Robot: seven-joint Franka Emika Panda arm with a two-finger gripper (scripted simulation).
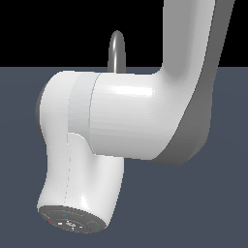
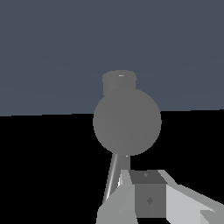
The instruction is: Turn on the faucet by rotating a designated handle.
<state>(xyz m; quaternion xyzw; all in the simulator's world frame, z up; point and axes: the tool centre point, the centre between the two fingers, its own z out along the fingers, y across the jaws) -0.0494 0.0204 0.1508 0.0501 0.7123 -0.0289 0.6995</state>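
The exterior view is dominated by the robot arm [image 1: 121, 121], a smooth, glossy white body of rounded cylindrical links with a dark grey flank and a flat grey end cap low down. Behind the arm, only the top of the faucet [image 1: 116, 51] is seen: a slim grey metallic arch rising just above the arm's horizontal link, against a flat slate-blue ground [image 1: 19, 145] and black background.

In the wrist view the faucet [image 2: 127, 120] is seen close up, as a matte grey rounded mass with a short cylindrical piece behind it. A thin, shiny grey rod, probably the handle [image 2: 114, 175], runs from the round mass toward the hand [image 2: 144, 199]; the view is too foreshortened to be sure.

Of the hand, only pale grey, faceted, blocky finger parts are visible beside the rod, seemingly just beside or touching it. Whether the hand is open or closed on anything cannot be told from either view.
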